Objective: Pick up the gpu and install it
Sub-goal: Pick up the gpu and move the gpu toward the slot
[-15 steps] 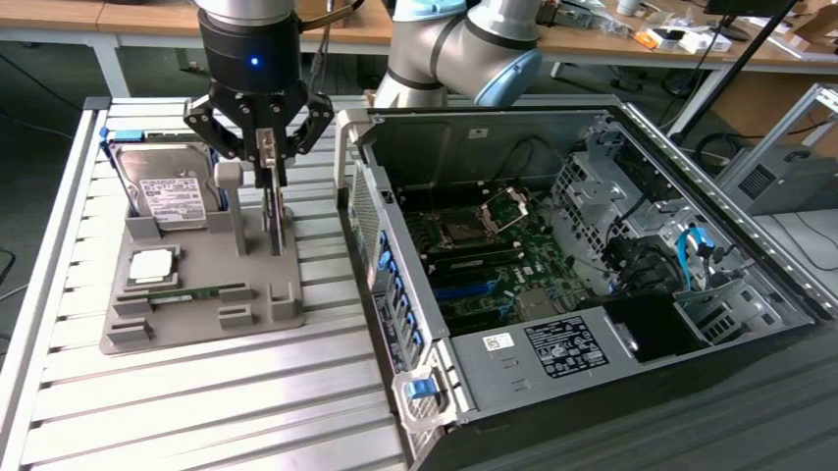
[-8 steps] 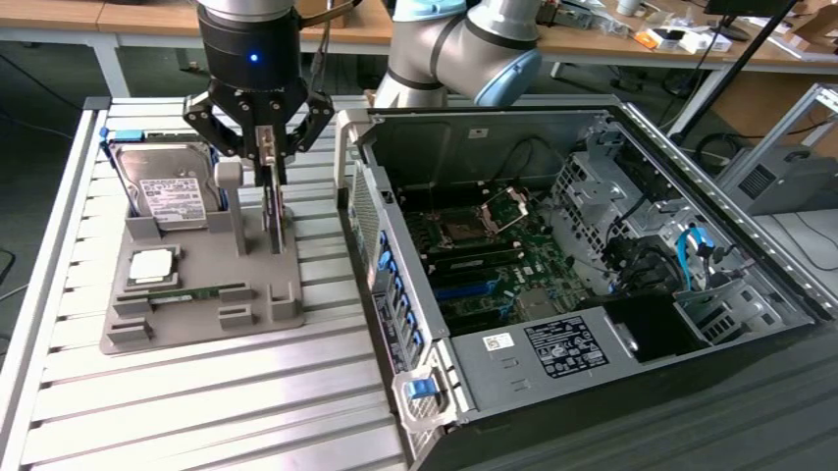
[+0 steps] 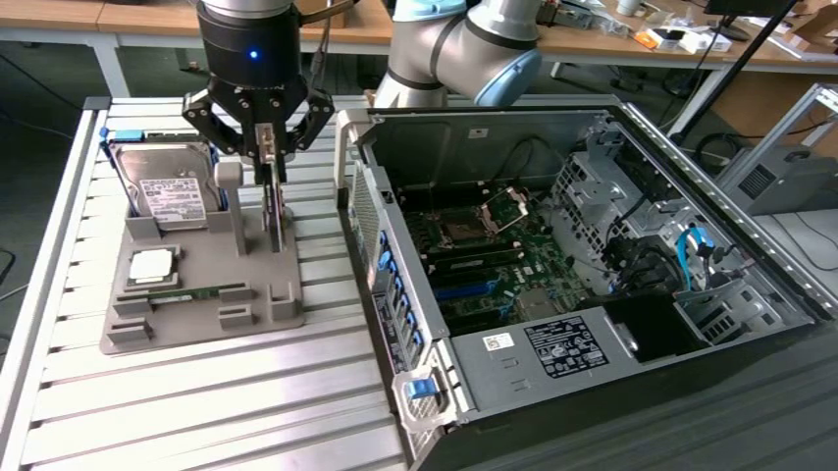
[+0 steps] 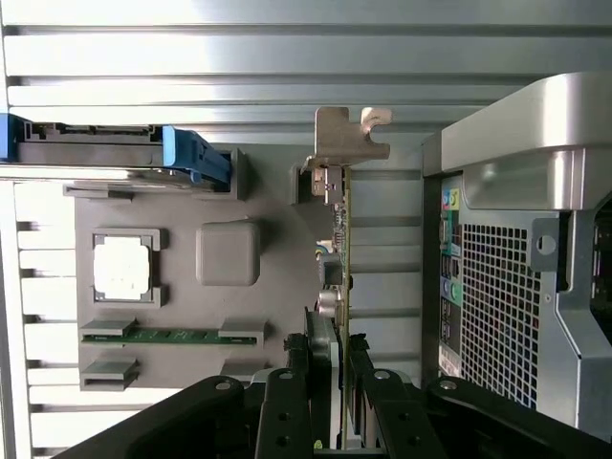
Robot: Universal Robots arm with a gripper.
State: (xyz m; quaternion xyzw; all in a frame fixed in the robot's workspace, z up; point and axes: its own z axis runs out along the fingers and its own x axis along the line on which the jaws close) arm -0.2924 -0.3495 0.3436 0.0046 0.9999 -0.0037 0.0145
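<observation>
The gpu [image 3: 278, 221] is a thin green card standing on edge at the right side of the grey holder tray [image 3: 196, 329], with its lower edge lifted clear of the tray. My gripper [image 3: 270, 167] hangs straight above it, its two black fingers shut on the card's upper part. In the wrist view the gpu [image 4: 341, 249] shows edge-on, with its silver bracket [image 4: 349, 139] at the far end, and the gripper [image 4: 341, 359] clamps it from both sides. The open computer case [image 3: 550, 245] lies to the exterior view's right of the tray, with its motherboard [image 3: 485, 265] exposed.
The tray holds a silver hard drive [image 3: 171, 191] with blue rails, a square processor [image 3: 151, 263] and a narrow green memory stick [image 3: 183, 292]. Everything rests on a slatted aluminium table [image 3: 196, 412]. The case's rear wall [image 4: 516, 239] stands close beside the card.
</observation>
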